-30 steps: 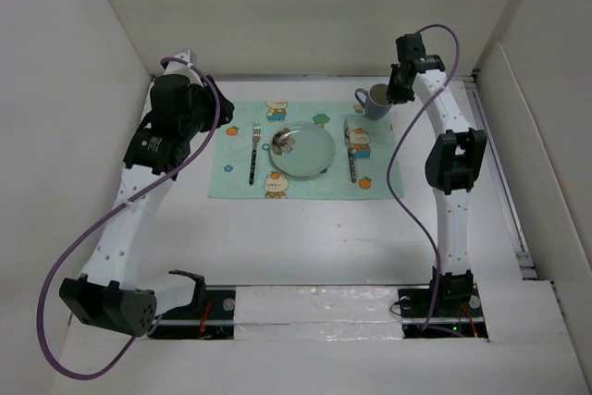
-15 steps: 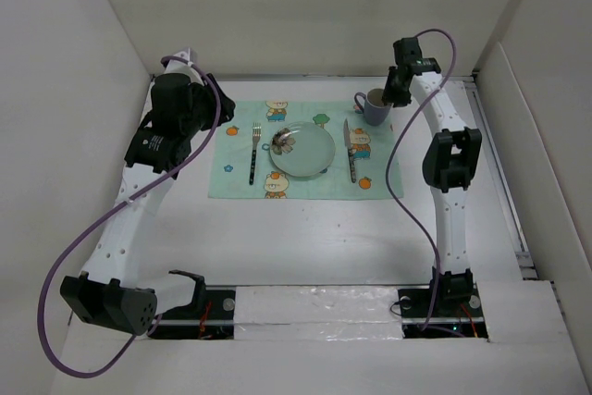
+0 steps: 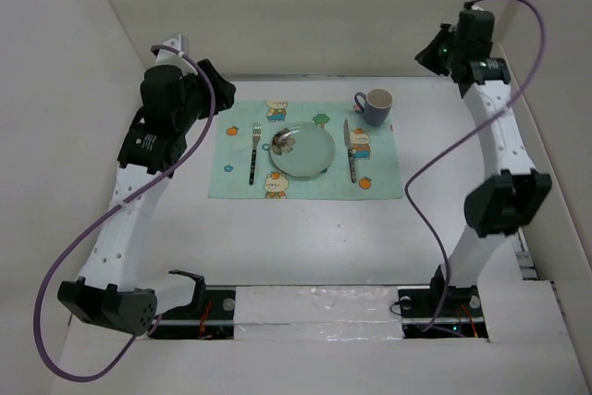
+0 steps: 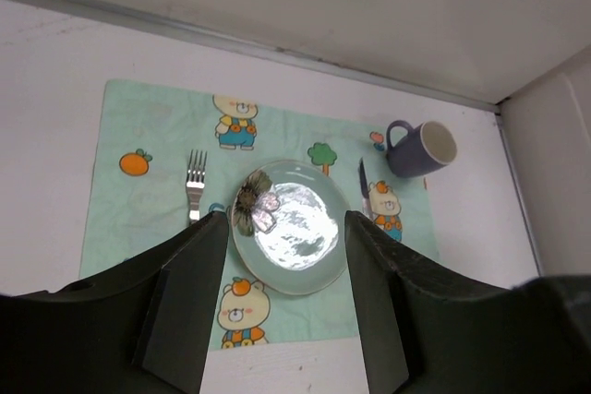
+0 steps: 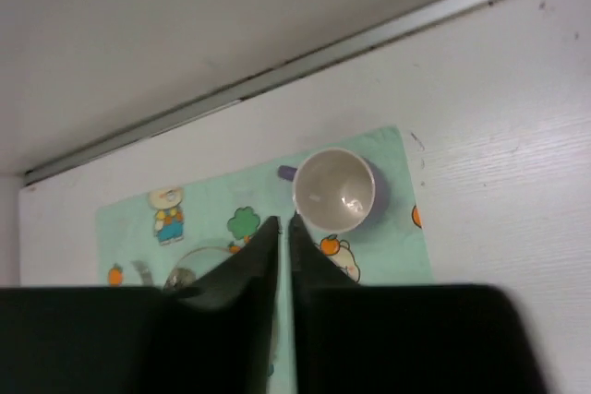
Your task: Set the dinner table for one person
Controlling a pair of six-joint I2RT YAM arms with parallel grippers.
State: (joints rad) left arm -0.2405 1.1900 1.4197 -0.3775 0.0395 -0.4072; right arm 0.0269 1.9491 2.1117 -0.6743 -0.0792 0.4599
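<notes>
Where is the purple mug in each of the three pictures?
Top external: the purple mug is right of centre, toward the far side.
Left wrist: the purple mug is at the right, above the middle, with its handle pointing left.
Right wrist: the purple mug is near the centre, seen from above.
Shared landmark: the mint-green placemat; the purple mug stands at its far right corner.

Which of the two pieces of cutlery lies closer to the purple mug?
The knife. It lies on the right of the plate, on the same side as the mug, its tip pointing toward it. The fork lies on the plate's far left side.
</notes>
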